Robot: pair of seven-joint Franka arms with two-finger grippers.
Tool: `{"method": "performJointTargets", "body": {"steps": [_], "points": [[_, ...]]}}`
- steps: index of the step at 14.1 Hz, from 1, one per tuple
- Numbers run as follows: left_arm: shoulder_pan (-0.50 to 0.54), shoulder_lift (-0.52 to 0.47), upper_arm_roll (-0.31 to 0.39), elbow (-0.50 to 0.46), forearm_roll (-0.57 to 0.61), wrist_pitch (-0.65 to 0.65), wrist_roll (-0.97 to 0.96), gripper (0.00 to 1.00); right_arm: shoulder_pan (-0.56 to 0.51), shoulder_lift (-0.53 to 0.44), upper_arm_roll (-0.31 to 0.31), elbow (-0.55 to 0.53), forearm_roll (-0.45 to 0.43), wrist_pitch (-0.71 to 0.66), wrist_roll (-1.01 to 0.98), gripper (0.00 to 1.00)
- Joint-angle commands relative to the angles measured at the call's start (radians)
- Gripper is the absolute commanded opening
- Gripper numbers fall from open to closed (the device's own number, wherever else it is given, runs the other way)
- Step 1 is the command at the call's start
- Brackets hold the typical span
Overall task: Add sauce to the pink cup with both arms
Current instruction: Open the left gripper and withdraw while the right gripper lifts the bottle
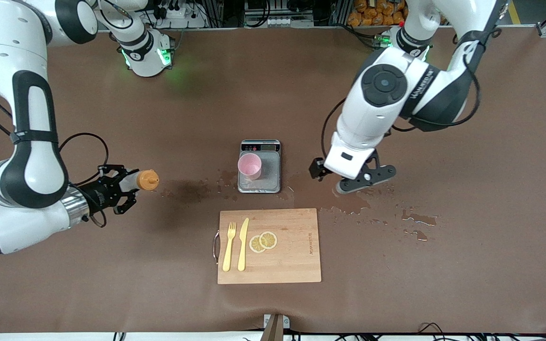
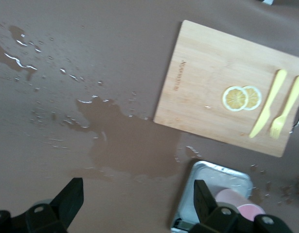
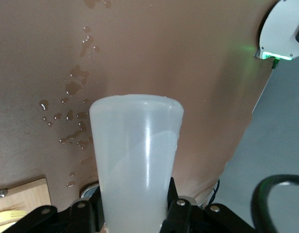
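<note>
Brown matte desk lies bare around my right claw; it clenches the translucent sauce at an upward slant, orange nozzle toward the pink cup; that round cup stands on the steel scale; my left claw hangs released beside it, over puddles.

The right gripper is clamped around the sauce bottle, held at a slant with the orange nozzle pointing up and away from the wrist; the right arm is bent sharply at the elbow. The left gripper hangs well above the table, pointing downward, with its fingers spread wide apart and nothing between them.
</note>
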State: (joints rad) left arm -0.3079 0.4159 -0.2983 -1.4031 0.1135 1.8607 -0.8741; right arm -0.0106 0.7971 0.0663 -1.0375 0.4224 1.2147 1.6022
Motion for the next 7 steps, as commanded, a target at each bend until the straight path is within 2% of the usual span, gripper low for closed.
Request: {"method": "performJointTargets", "body": {"steps": [1, 4, 7], "points": [[0.077, -0.097, -0.008, -0.092, -0.028, -0.049, 0.142, 1.0, 0.043, -0.036, -0.011, 0.019, -0.046, 0.005, 0.077, 0.48], [0.202, -0.169, -0.008, -0.164, -0.029, -0.054, 0.37, 1.0, 0.122, -0.067, -0.01, 0.03, -0.16, 0.086, 0.186, 0.47], [0.262, -0.183, -0.008, -0.186, -0.032, -0.054, 0.496, 1.0, 0.22, -0.09, -0.011, 0.031, -0.272, 0.114, 0.281, 0.46]]}}
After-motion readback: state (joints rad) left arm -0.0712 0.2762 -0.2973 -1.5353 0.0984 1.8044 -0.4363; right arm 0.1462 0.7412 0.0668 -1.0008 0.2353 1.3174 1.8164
